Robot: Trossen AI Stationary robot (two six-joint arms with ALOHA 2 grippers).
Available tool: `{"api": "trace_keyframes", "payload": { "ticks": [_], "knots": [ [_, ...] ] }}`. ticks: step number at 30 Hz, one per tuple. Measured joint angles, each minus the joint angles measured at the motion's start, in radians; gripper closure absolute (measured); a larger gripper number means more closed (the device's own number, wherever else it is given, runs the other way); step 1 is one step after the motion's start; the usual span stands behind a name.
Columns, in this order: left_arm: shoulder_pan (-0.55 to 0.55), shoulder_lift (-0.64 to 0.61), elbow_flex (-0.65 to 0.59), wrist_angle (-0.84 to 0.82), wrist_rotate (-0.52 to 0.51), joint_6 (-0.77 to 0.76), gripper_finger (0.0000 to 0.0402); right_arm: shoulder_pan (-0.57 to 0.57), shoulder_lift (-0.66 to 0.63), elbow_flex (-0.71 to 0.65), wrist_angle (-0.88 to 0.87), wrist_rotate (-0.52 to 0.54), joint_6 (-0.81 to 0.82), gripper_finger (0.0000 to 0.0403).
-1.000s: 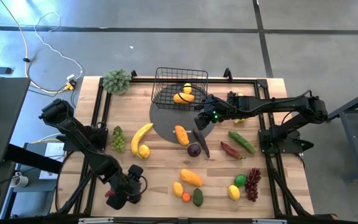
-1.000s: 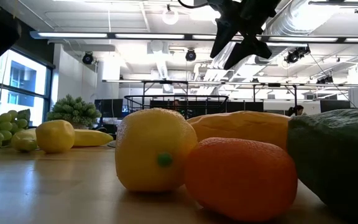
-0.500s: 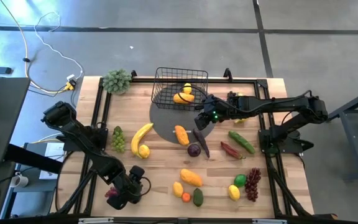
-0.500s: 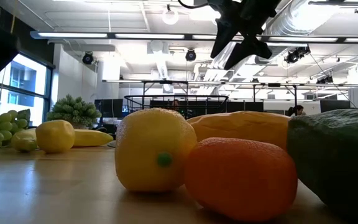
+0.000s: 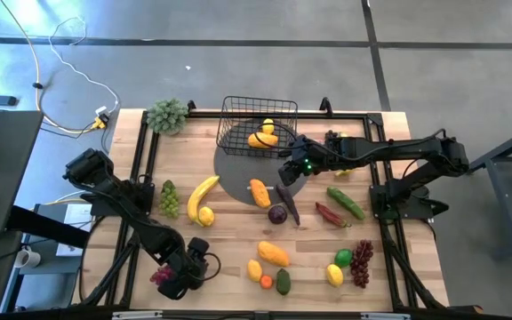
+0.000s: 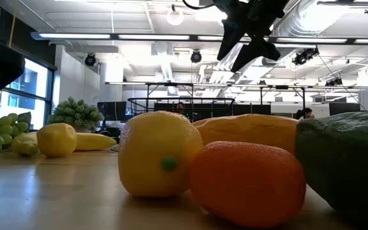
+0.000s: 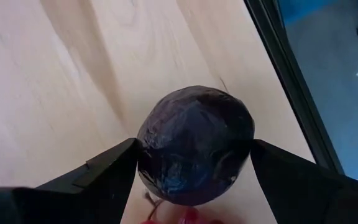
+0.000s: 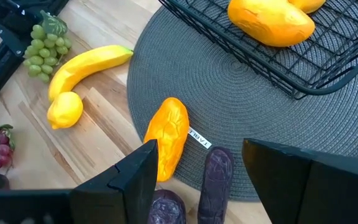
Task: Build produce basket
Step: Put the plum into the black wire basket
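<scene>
L hand [image 5: 188, 268] grasping purple grapes [image 7: 194, 145], lowered slightly near surface [image 5: 229, 233] front edge. R hand [image 5: 284, 174] unchanged, released, above eggplant [image 5: 288, 203].

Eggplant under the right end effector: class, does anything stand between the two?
Nothing visible does. The right end effector hangs open above the eggplant, which lies uncovered beside the mango at the mat edge.
</scene>
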Motion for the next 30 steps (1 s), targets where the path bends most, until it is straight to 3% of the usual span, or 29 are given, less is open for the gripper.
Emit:
{"api": "trace_keyframes", "payload": {
  "ticks": [5,15,30],
  "knots": [
    [0.002,0.002,0.000,0.001,-0.013,-0.025,0.0112,0.000,0.000,0.000,-0.004,0.000,0.000,0.0187],
    [0.020,-0.002,0.000,-0.001,-0.019,-0.110,0.0184,0.000,0.000,0.000,-0.006,0.000,0.000,0.0187],
    [0.188,-0.149,-0.002,-0.102,-0.124,-0.062,0.0192,0.000,0.000,0.000,0.006,-0.024,-0.003,0.0187]
  ]
}}
